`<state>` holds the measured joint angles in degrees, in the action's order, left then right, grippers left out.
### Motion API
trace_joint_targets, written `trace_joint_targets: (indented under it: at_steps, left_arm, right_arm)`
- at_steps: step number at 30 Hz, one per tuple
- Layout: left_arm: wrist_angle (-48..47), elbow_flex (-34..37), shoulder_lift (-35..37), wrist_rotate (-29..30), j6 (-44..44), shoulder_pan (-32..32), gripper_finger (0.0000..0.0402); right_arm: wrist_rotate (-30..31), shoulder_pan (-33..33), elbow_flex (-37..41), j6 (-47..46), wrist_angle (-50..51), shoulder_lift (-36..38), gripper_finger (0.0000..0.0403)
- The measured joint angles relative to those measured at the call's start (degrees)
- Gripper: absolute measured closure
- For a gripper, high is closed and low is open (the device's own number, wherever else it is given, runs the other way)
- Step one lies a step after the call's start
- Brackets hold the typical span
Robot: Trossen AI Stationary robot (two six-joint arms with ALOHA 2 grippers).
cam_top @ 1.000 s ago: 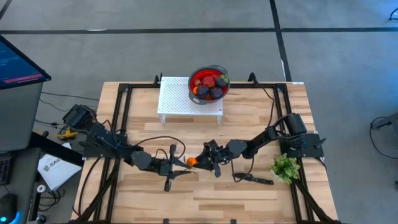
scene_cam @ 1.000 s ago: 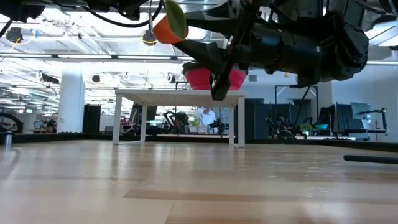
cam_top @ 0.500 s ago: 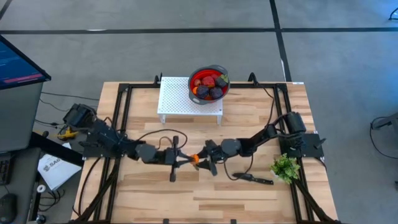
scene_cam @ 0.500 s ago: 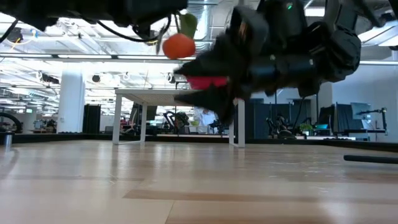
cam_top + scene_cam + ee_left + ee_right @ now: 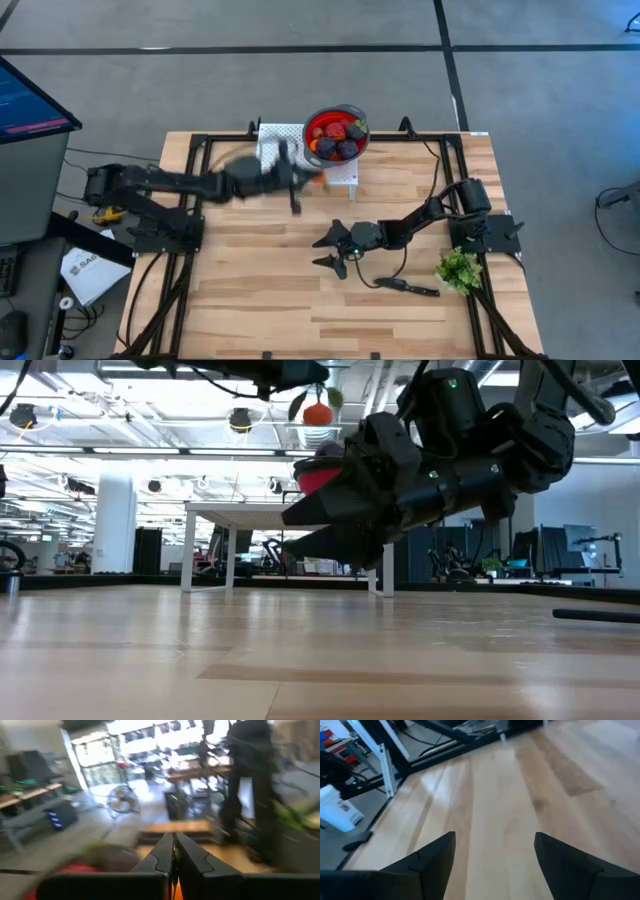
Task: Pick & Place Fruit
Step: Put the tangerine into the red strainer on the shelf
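An orange fruit with green leaves [image 5: 317,413] hangs high above the table, held by my left gripper [image 5: 306,180], which is shut on it beside the white perforated stand [image 5: 280,160]. A dark bowl with a red inside [image 5: 336,135] stands on that stand and holds several dark purple, red and orange fruits. My right gripper [image 5: 328,250] is open and empty over the middle of the table; it also shows in the low view [image 5: 300,530]. My left gripper holds the orange fruit at its leafy top [image 5: 305,398], pinched between the two shut fingers. A strip of orange shows between the fingers in the left wrist view [image 5: 173,891]. The fruit hangs below the gripper, lifted clear of the table and higher than the bowl.
A black knife [image 5: 408,288] lies on the table near my right arm. A green leafy bunch [image 5: 458,268] lies at the right edge. Black frame rails [image 5: 195,200] run along the table's sides.
My left gripper has risen and swung toward the table's far edge and the bowl, carrying the orange fruit up from near the table's middle. My right gripper has stayed near the middle, now apart from the fruit.
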<state>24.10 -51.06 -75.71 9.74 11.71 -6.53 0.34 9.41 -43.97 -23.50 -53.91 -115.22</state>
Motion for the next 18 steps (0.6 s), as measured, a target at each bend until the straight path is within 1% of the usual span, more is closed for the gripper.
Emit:
trace_joint_targets:
  at_steps: [2, 5, 9, 11, 13, 18]
  left_arm:
    - [-0.4, -1.28, 0.86, -3.23, -0.01, -5.73, 0.0397]
    - [-0.54, -2.81, 0.58, -8.13, -0.48, -14.1, 0.0395]
    - [1.63, -3.35, -2.54, -14.04, -4.89, -22.12, 0.0396]
    - [2.76, -3.34, -4.59, -15.85, -5.96, -24.11, 0.0397]
    - [3.74, -3.32, -6.69, -15.97, -6.06, -25.26, 0.0395]
    - [6.25, -3.29, -11.07, -16.16, -6.61, -25.67, 0.0384]
  right_arm:
    - [1.17, -0.1, -0.05, 0.51, -0.55, 0.0, 0.0138]
    - [1.38, -0.84, -0.15, 0.99, -1.98, 0.0, 0.0138]
    - [1.4, -1.97, -0.17, 0.99, -2.54, 0.0, 0.0138]
    - [1.4, -2.52, -0.17, 0.99, -2.86, 0.0, 0.0138]
    - [1.4, -2.99, -0.17, 0.99, -2.85, 0.0, 0.0138]
    - [1.38, -4.01, -0.17, 0.97, -2.85, 0.0, 0.0138]
